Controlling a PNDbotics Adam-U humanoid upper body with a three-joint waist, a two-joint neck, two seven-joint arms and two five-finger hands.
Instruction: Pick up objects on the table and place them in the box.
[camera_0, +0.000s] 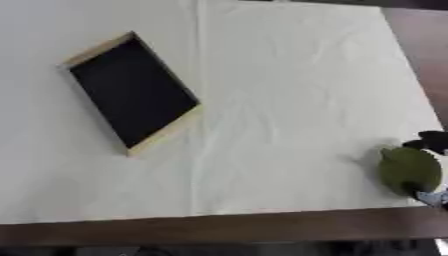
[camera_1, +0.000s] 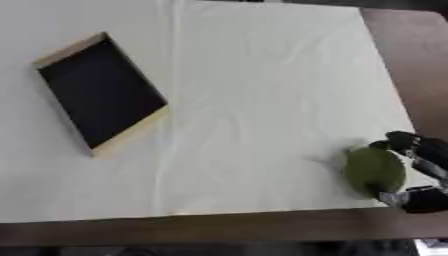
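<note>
Green round object (camera_1: 374, 169) near the white cloth's (camera_1: 262, 100) right edge, cupped between curled fingers and thumb of the right hand (camera_1: 418, 170); box (camera_0: 133, 91) well apart.

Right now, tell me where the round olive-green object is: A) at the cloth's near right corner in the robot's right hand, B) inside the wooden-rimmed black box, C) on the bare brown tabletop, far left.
A: the round olive-green object sits between the right hand's curled fingers, apart from the wooden-rimmed black box.
</note>
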